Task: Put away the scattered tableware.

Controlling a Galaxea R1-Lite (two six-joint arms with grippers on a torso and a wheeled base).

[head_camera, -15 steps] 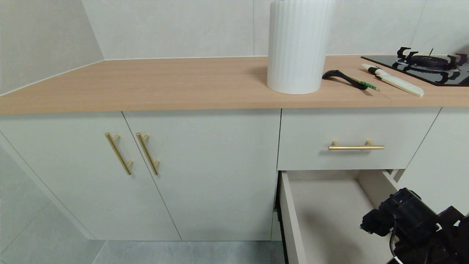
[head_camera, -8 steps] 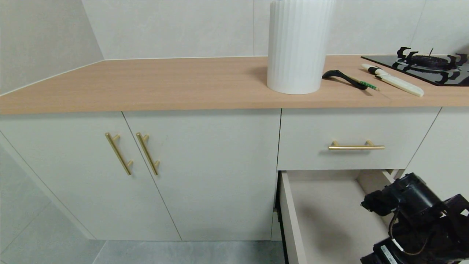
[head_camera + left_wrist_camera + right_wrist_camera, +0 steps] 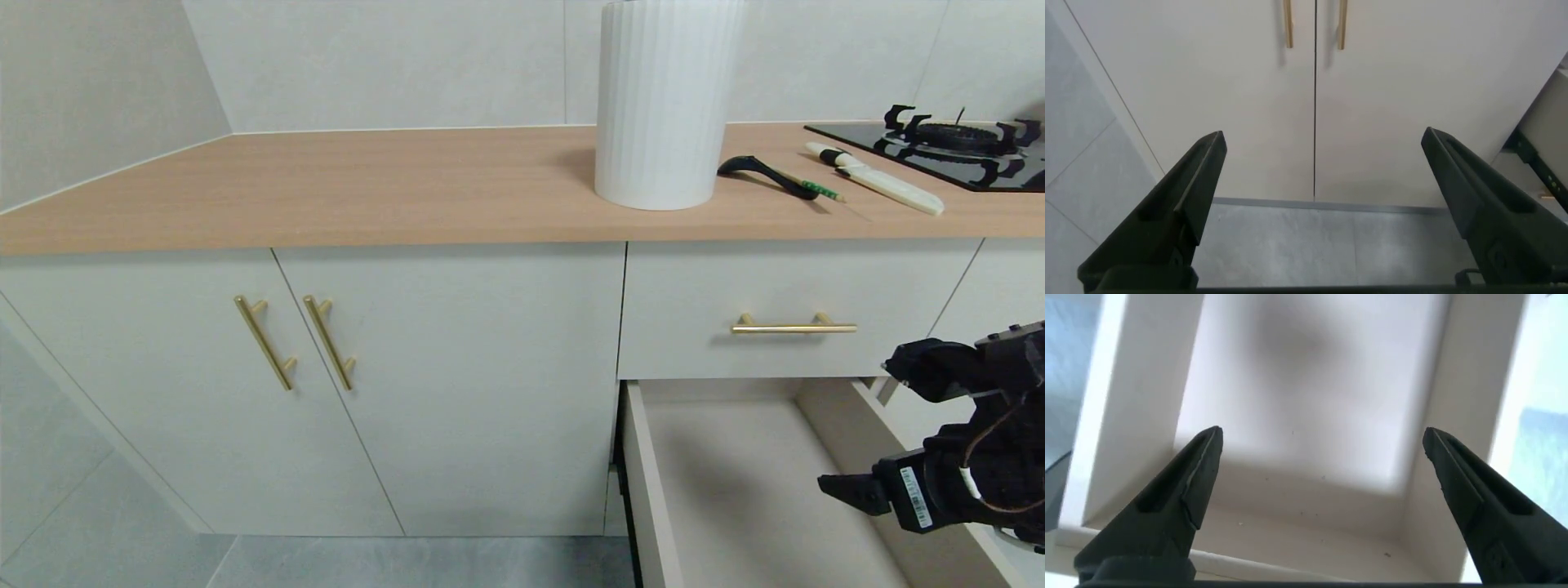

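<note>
I see the right pincer spread, bare, above the open drawer; left pincer spread too; ladle, chopsticks, knife on the counter, up beyond the right pincer; I judge nothing stowed yet.

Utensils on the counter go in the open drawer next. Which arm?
Right, probably. The right gripper, jaws open, hangs over the open drawer, below the black ladle and white knife at the countertop's right end. The left gripper faces the cabinet doors, low.
</note>
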